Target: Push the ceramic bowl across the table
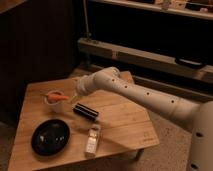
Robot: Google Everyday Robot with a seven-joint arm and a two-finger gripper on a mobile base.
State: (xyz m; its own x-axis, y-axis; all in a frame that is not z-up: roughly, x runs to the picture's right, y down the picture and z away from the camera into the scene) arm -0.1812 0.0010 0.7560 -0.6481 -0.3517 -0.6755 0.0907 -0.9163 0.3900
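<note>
The ceramic bowl (50,136), wide, shallow and glossy black, sits on the light-wood table (125,120) near its front left. My white arm reaches in from the right across the table. The gripper (71,98) hangs at the end of the arm over the table's middle left, just right of the small white bowl with orange items (55,99) and above and behind the ceramic bowl, apart from it.
A black rectangular box (86,111) lies just below the gripper at mid table. A pale oblong packet (92,139) lies near the front edge, right of the ceramic bowl. Dark shelving and a metal rail stand behind the table.
</note>
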